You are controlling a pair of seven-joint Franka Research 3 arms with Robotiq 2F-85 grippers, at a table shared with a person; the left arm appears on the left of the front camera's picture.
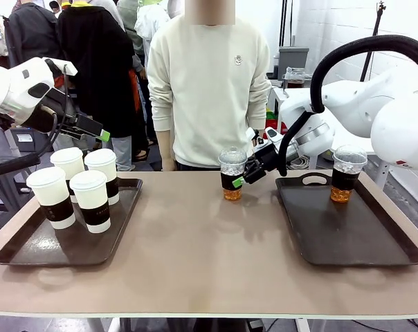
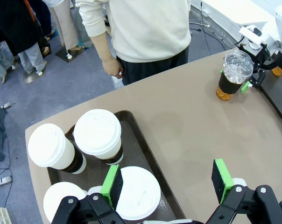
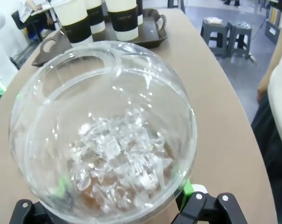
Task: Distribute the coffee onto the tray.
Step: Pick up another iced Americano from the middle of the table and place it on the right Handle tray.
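Tan counter [image 1: 195, 256], person behind. Iced cup [image 1: 232, 174] on bare counter between trays, right claw [image 1: 245, 176] spread wide around it, grip unclear. Second iced cup [image 1: 347, 173] on right tray [image 1: 354, 232]. Four paper cups [image 1: 91, 199] on left tray [image 1: 57, 242]. Left claw [image 2: 168, 184] open, empty, above them.

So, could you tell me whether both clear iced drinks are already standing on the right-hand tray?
No: one clear cup stands on the right tray, the other clear cup on the bare table.
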